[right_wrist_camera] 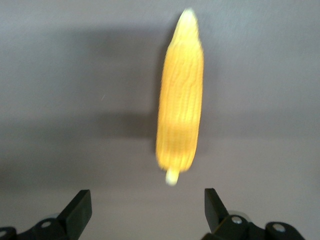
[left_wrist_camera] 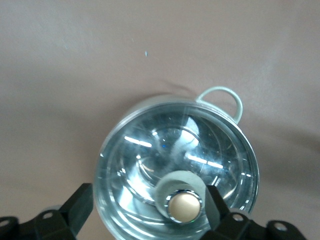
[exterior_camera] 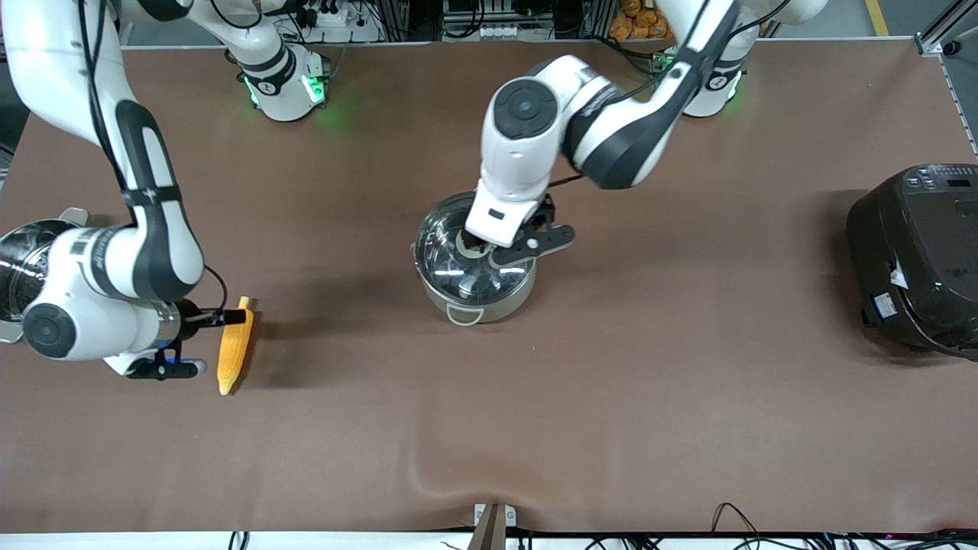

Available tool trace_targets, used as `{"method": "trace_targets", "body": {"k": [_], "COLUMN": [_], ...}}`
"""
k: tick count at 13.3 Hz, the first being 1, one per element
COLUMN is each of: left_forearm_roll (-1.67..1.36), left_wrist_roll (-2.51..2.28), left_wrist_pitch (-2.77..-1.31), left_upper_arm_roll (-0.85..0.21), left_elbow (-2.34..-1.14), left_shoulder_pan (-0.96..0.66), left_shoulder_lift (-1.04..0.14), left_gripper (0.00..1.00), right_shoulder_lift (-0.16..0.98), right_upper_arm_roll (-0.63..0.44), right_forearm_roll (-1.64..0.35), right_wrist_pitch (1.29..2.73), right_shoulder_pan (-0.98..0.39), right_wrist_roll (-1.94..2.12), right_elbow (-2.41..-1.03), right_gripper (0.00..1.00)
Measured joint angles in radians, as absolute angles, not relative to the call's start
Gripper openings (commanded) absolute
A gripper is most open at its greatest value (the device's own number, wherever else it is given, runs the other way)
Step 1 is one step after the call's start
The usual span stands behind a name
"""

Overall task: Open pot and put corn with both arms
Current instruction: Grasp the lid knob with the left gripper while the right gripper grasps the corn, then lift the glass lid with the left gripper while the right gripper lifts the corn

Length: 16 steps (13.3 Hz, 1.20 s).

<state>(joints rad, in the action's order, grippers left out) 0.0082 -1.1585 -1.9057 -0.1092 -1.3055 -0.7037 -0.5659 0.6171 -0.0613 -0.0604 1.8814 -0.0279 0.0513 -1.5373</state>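
The pot [exterior_camera: 475, 263] stands near the middle of the table [exterior_camera: 611, 397], its clear glass lid [exterior_camera: 458, 256] seated on the rim and one loop handle [exterior_camera: 464, 315] turned toward the front camera. In the left wrist view the lid's tan knob [left_wrist_camera: 184, 206] sits on its pale collar, and the left gripper [left_wrist_camera: 145, 207] is directly over the lid with its two fingers [left_wrist_camera: 77, 205] spread wide, one outside the pot's rim and the other just beside the knob; neither pad presses the knob, so the jaws stand apart and hold nothing. From the front, the left arm reaches in from its base and its gripper [exterior_camera: 489, 248] covers the centre of the lid. The corn [exterior_camera: 234, 345] lies flat on the table toward the right arm's end, a little nearer the front camera than the pot and well apart from it, its tapered tip toward the camera. The right gripper [exterior_camera: 218, 317] is at the corn's blunt end; the right wrist view shows its fingers [right_wrist_camera: 80, 207] parted on either side of the pale stub [right_wrist_camera: 172, 176], short of touching the cob. A steel steamer pot [exterior_camera: 23, 267] stands partly hidden by the right arm, and a large black cooker [exterior_camera: 917, 260] sits at the left arm's end of the table.
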Motion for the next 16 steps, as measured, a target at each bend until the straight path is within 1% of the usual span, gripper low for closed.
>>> {"method": "trace_targets", "body": {"k": [1,2,3,6,10,13,14,16], "left_forearm_roll": [0.008,0.008,0.008,0.008,0.008,0.008,0.008,0.008], "left_wrist_roll": [-1.185,-1.201,-1.209,-1.23,-1.27,-1.281,-1.284,-1.287], "left_wrist_pitch": [-1.924,-1.941,-1.956,-1.967,-1.968,-1.968,-1.968,-1.968], "left_upper_arm_roll": [-0.109,-0.108,-0.104,-0.09,-0.087,-0.085,-0.085,-0.085], "left_elbow": [-1.297,-1.289,-1.283,-1.273,-1.265,-1.265,-1.265,-1.265], "left_shoulder_pan": [-0.718,-0.73,-0.737,-0.757,-0.779,-0.783,-0.783,-0.784], "left_shoulder_lift": [-0.595,-0.621,-0.638,-0.655,-0.655,-0.66,-0.665,-0.674], "left_gripper": [0.9,0.9,0.87,0.83,0.76,0.74,0.72,0.68], "right_shoulder_lift": [0.628,0.633,0.635,0.638,0.64,0.641,0.642,0.645], "right_upper_arm_roll": [-0.061,-0.062,-0.062,-0.061,-0.058,-0.057,-0.056,-0.058], "right_forearm_roll": [-0.058,-0.057,-0.056,-0.055,-0.054,-0.054,-0.054,-0.053], "right_wrist_pitch": [1.949,2.008,2.047,2.107,2.145,2.181,2.214,2.339], "right_shoulder_pan": [-0.019,-0.013,-0.009,-0.009,-0.013,-0.024,-0.026,-0.025], "right_wrist_roll": [0.052,0.054,0.056,0.056,0.057,0.058,0.058,0.061], "right_elbow": [-1.566,-1.598,-1.625,-1.657,-1.684,-1.699,-1.705,-1.753], "right_gripper": [1.0,1.0,1.0,1.0,1.0,1.0,1.0,1.0]}}
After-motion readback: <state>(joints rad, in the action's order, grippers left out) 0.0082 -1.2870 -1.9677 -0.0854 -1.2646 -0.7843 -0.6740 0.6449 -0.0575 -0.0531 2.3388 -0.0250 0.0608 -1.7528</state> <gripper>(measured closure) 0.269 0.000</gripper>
